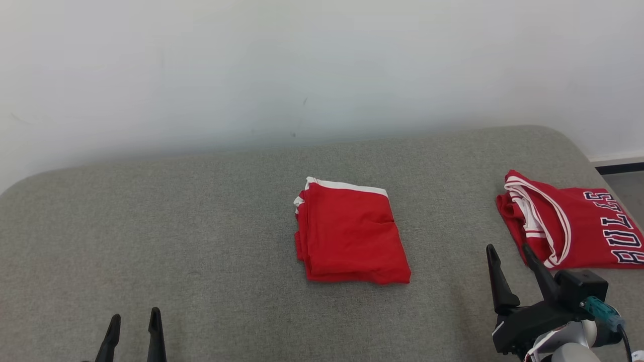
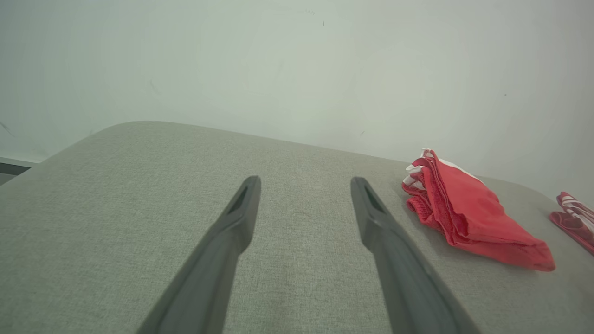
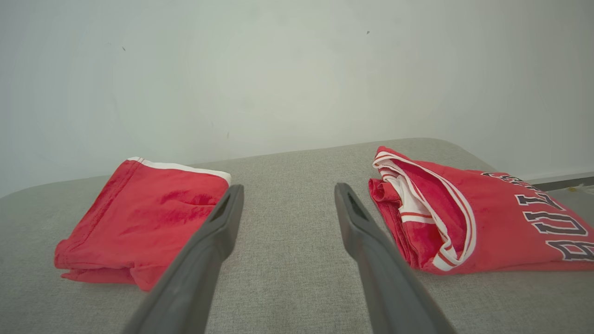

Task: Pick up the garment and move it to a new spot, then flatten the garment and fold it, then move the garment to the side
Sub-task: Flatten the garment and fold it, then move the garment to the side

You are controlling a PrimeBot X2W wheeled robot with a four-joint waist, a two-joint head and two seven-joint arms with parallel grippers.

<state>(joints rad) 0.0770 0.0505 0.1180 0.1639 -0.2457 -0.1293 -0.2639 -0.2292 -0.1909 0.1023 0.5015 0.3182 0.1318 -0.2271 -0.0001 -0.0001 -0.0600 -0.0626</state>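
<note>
At the near edge of the cushion [image 1: 201,226], the left gripper [image 1: 135,317] and right gripper [image 1: 508,249] are held with jaws spread and empty. The folded garment [image 1: 352,236] is laid at the centre, ahead of both and touching neither. A jersey [image 1: 578,226] is laid at the right edge.

jersey text: red jersey [image 1: 578,236] is showing "BULLS" in dark, white-outlined block letters
text orientation: lettering is running sideways in head view
right wrist view: jersey [image 3: 492,222] is showing only "BUL" clearly
</note>
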